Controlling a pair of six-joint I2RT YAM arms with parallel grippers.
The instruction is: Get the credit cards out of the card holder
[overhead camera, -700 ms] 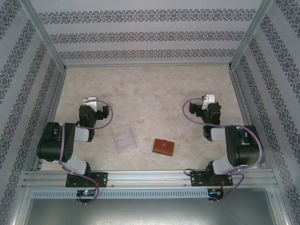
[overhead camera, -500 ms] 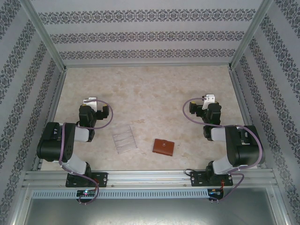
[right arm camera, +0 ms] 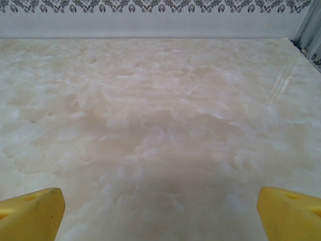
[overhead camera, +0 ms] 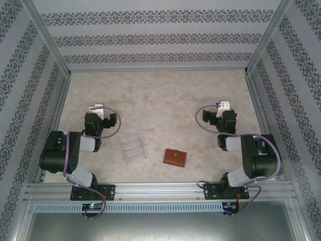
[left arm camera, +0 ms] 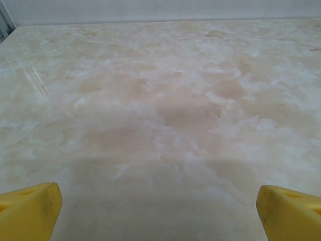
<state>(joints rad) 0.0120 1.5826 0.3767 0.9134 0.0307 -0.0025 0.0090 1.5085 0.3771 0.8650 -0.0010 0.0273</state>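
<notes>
Looking down over the marbled beige table (overhead camera: 160,95), the card holder (overhead camera: 174,157), a small brown leather wallet, lies flat and folded shut at about 6 o'clock from the table's middle, close to the near edge. Its inside is hidden. A pale dot shows near its middle, and any stamp or brand on the leather is too small to read.

Just beside it, at its 9 o'clock, sits a clear ridged plastic rack (overhead camera: 133,149), apart from the wallet and not touching it.

The left arm (overhead camera: 65,150) is folded back at roughly 8 o'clock and the right arm (overhead camera: 256,155) at roughly 4 o'clock, both wrists pointing toward 12 o'clock, the wallet and rack between them.

From the left wrist, the left gripper (left arm camera: 160,211) has its yellow fingers (left arm camera: 30,208) spread wide apart at the lower corners, with bare tabletop between them. The right gripper (right arm camera: 160,213) stands the same way, its yellow fingers (right arm camera: 32,211) wide apart over bare table, holding nothing.

Beyond, at 12 o'clock, the wall (right arm camera: 160,6) carries a band of dark floral pattern, ornament rather than lettering.
</notes>
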